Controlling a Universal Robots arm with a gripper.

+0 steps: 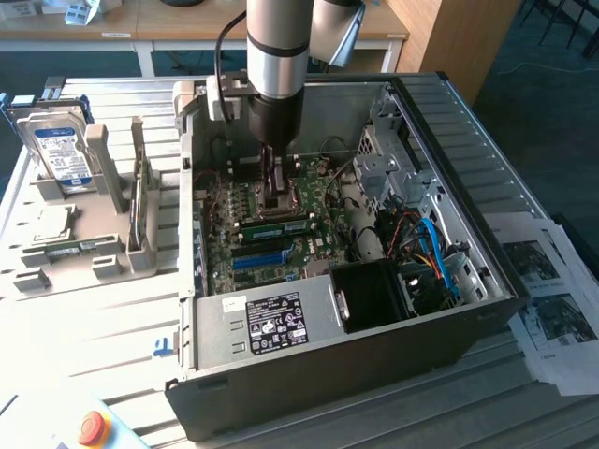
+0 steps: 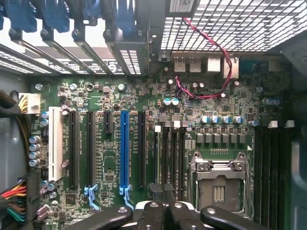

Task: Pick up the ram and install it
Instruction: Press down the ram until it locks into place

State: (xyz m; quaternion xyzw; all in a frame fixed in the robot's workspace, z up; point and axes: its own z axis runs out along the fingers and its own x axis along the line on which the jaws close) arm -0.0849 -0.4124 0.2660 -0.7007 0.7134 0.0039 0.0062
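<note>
Gripper (image 1: pixel 275 192) pressed together, empty, down inside open PC case (image 1: pixel 449 122), tips just above motherboard (image 1: pixel 323 201). One ram (image 1: pixel 278 225) lies seated in slot just below the tips. One hard drive (image 1: pixel 61 150) upright in rack (image 1: pixel 112 178), exterior view's left. Case walls close around arm.

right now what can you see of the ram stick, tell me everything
The ram stick is a long, narrow green board with a pale label strip. It lies flat-on-edge across the big green circuit board inside the open computer case, seemingly seated in a slot beside the black slots there. The claw, shut, hangs right above it at the stick's middle; whether they touch is unclear.
</note>
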